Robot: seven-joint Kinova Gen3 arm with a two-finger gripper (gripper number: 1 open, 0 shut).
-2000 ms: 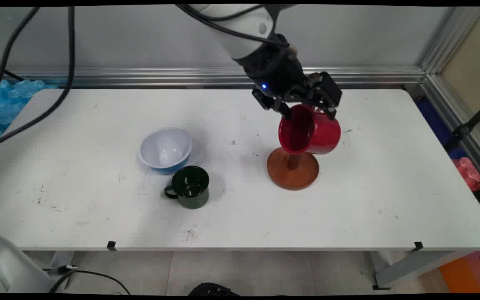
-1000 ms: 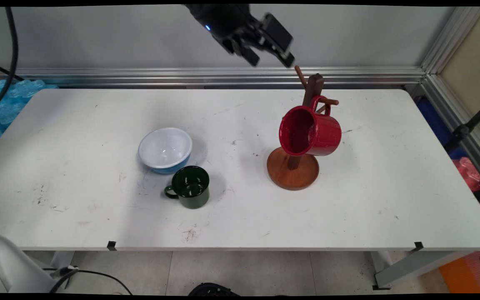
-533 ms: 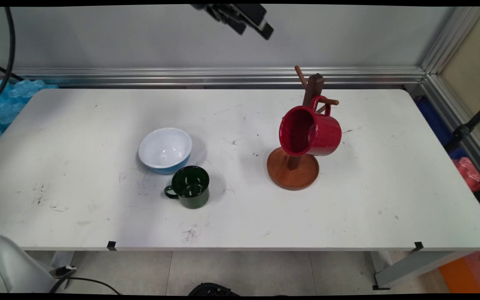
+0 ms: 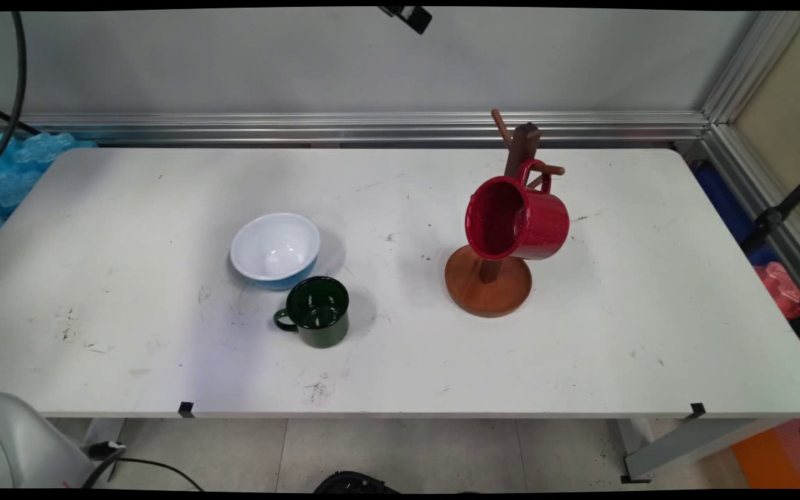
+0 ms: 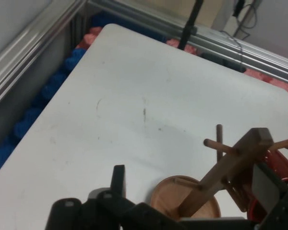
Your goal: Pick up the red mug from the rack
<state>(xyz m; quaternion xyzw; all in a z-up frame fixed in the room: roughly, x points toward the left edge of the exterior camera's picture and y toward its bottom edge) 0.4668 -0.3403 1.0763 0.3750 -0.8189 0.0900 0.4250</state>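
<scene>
The end effector (image 4: pixel 410 15) hangs high above the bench (image 4: pixel 129 208), only its tip showing at the main view's top edge; in the hand view its fingers (image 5: pixel 118 179) stand apart, holding nothing. Nearest below it, toward the right, is the wooden mug stand (image 4: pixel 489 286), upright, with the red mug (image 4: pixel 518 219) hung by its handle on a peg. Well apart to the left sit the white bowl (image 4: pixel 276 248) and, just beside it, the green mug (image 4: pixel 318 311).

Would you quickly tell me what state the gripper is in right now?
Gripper: open, holding nothing, raised high above the wooden mug stand, where the red mug hangs.
</scene>
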